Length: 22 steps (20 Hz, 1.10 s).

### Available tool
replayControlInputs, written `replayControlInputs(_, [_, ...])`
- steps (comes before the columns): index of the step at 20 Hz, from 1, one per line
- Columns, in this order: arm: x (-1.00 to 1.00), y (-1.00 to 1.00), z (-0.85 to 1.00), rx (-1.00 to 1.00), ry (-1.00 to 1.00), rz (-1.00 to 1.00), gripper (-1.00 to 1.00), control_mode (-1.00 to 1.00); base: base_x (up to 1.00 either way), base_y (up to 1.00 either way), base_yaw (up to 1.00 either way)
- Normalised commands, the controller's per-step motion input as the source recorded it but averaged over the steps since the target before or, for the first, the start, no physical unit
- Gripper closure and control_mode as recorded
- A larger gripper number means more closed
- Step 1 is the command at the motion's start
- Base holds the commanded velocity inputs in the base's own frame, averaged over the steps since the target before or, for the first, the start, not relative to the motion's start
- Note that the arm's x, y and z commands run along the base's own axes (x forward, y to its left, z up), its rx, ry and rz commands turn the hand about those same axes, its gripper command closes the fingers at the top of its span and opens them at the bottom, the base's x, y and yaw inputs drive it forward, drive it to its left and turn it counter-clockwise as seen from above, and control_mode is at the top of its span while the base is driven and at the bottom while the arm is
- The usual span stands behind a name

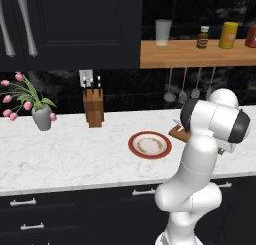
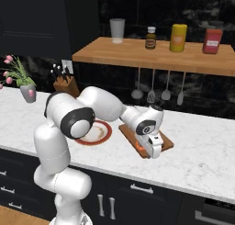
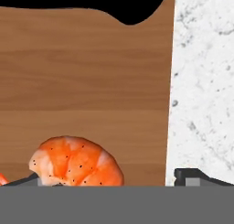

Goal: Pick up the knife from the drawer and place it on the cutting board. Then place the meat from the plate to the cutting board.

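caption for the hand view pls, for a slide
Open gripper low over the cutting board, the meat lying on the board beside one finger.

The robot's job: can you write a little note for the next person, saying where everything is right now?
Claw: open, low over the cutting board, holding nothing.
Meat: lying on the board near its edge, between the fingertips.
Plate: on the counter beside the board, with no meat on it.
Knife: cannot be made out; the arm hides much of the board.
Done: meat moved to the board.
Left: lift the claw away and check the knife is on the board.
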Motion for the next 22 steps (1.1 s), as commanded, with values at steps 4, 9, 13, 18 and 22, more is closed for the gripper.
replayControlInputs(4, [0.2, 0.0, 0.0, 0.0, 0.0, -0.03, -1.0, -1.0, 0.0, 0.0, 0.0])
replayControlInputs(9, [0.42, -0.01, 0.0, 0.02, 0.0, -0.09, 1.0, -1.0, 0.0, 0.0, 0.0])
replayControlInputs(13, [0.23, 0.0, 0.0, 0.0, 0.02, -0.04, 1.0, -1.0, 0.0, 0.0, 0.0])
replayControlInputs(18, [0.0, 0.0, 0.0, 0.0, 0.02, 0.0, 1.0, -1.0, 0.0, 0.0, 0.0])
replayControlInputs(22, [0.0, 0.0, 0.0, 0.0, 0.0, 0.0, 1.0, -1.0, 0.0, 0.0, 0.0])
